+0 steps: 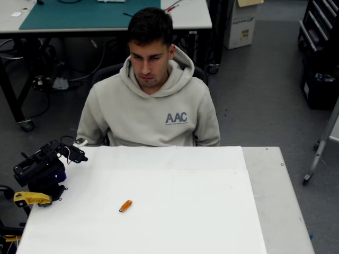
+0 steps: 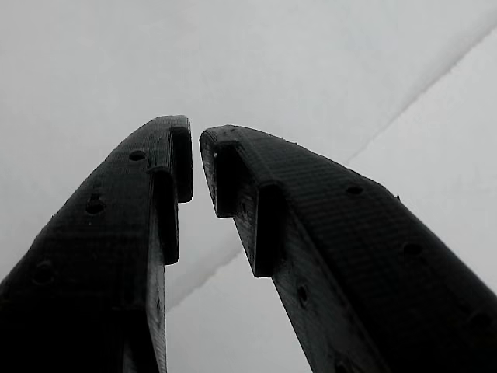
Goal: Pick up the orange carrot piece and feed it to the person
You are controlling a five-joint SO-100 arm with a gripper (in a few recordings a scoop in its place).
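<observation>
Between the two black fingers [image 2: 256, 210] in the wrist view, just a thin sliver of white surface: tips nearly touching, wider apart lower down, nothing clasped. Gripper [image 2: 196, 159] almost closed and empty, aimed at plain white sheet, with a faint seam running diagonally up toward the right edge.

Farther out, in the overhead view, folded low and compact at the table's left edge: black arm [image 1: 42, 166] on its base, gripper [image 1: 78, 156] pointing right, over the far-left corner of the white table [image 1: 185, 211]. Just below the base, a yellow clamp part [image 1: 30, 198] at the table's edge.

Seen from above but not from the wrist: orange carrot piece [image 1: 125, 206] lying flat on the white surface, tilted slightly, well apart from the gripper, to the right of the arm's base and toward the near side. Beyond the far edge of the table, seated and facing it: person [image 1: 151, 100] in a beige hoodie printed "AAC", head bowed toward the tabletop. Behind, a workbench with a green mat [image 1: 90, 13] and grey floor.

Seen from the wrist alone: finger detail, ridged inner pads and small holes along the outer faces.
</observation>
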